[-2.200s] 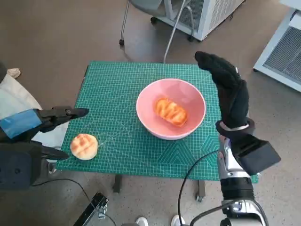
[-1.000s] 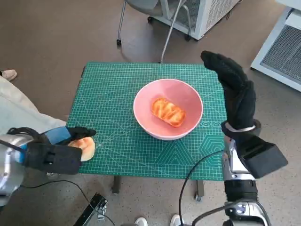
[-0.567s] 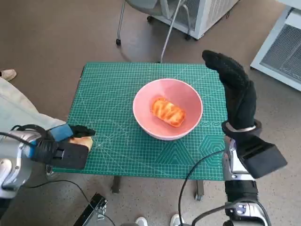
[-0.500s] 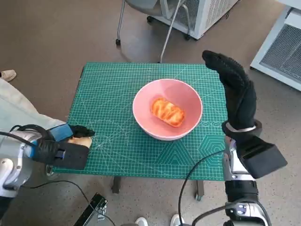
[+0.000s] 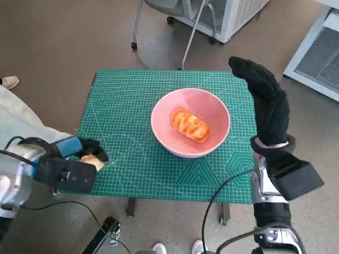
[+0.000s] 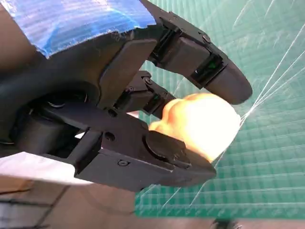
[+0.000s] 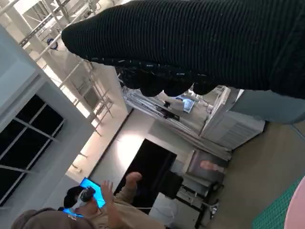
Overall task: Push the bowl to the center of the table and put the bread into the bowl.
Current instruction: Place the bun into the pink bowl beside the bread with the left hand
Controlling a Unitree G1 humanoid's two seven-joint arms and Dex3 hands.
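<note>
From the head view, the bowl (image 5: 190, 128) sat mid-table (image 5: 132, 100) with one bread (image 5: 190, 126) inside; the right hand (image 5: 265, 103) stood flat and empty beside it. The left hand (image 5: 71, 166) covered a bun (image 5: 92, 161) near the table's corner.

The left wrist view showed its fingers (image 6: 209, 71) clamped round the bun (image 6: 200, 121). Next, probably: lift and carry to the bowl.

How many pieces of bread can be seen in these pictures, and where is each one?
2. One bread lies inside the pink bowl near the table's middle. The other bread is held in the left hand at the table's near left corner. No others show.
</note>
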